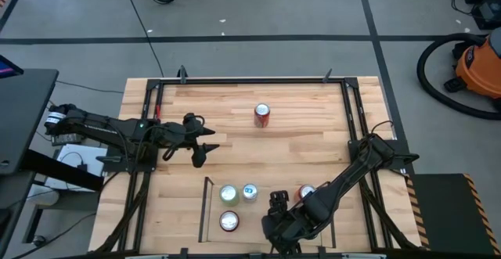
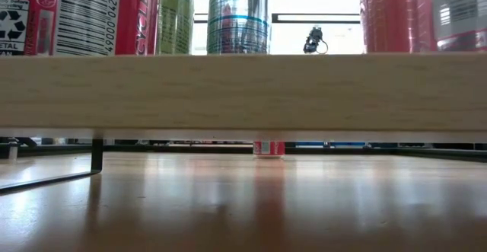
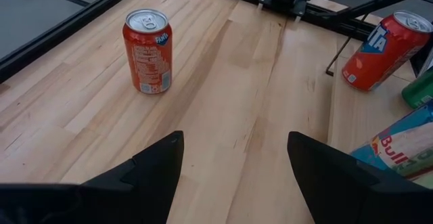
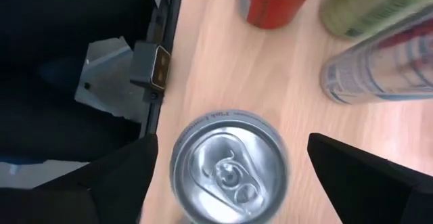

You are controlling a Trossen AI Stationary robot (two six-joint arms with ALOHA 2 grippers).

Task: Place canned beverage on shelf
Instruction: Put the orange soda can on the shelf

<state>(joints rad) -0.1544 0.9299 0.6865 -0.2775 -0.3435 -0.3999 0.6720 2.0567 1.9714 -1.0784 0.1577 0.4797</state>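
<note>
At six o'clock on the worktop, inside the shelf (image 1: 207,209): right gripper (image 4: 231,143) spread wide astride an upright can (image 4: 229,173), silver lid and pull tab up, close to a black rod. Risks tipping it over that edge or into the neighbouring cans (image 4: 369,72) if lifted crooked, with a finger catching the rim. Left gripper (image 3: 235,139), likewise apart, waits near nine o'clock, facing an orange Fanta can (image 3: 147,51) at twelve.

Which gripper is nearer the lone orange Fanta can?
Left. The left gripper, open, faces the upright orange Fanta can across bare tabletop; the right gripper is over the shelf.
</note>
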